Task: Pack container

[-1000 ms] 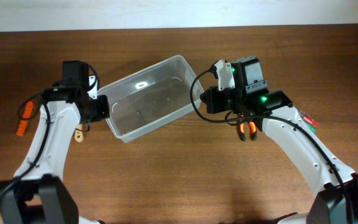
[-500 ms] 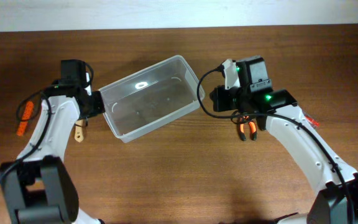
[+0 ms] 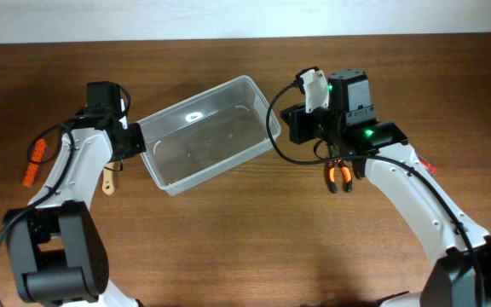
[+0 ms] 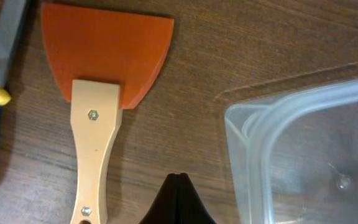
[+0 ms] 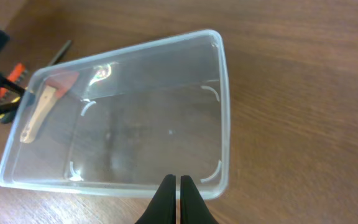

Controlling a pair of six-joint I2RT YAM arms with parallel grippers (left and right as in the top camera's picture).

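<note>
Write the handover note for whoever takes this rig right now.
Left gripper: shut, holding nothing, above the table between the scraper and the container's left end.
Right gripper: shut, holding nothing, at the container's right end.
Container: mid-table, upright, skewed, nothing in it.
Tools, all outside it: scraper to its left, pliers to its right, an orange tool far left.
Done: nothing packed yet.
Left: get the tools into the container.
</note>
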